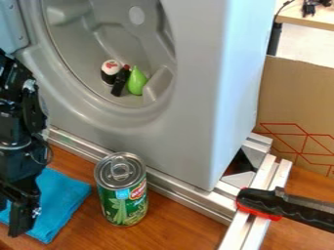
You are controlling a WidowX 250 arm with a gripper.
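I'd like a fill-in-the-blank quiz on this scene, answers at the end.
The cloth on the table is colored ____. The can beside it stands ____, not on its side. The pear-shaped object inside the gray casing is ____. The black handle has ____ trim.
Missing words: blue; upright; green; red.

You're in robotics lab or workshop, can't tell which. Your clues: robot arm (18, 127) over wooden work surface (186, 229), metal rails (189, 194) along foot of grey washer-like housing (219, 97), black-and-red clamp-like tool (261, 201) at rails, cardboard (297, 105) behind, dark cables (311, 7) on pale table (313, 20) in back.
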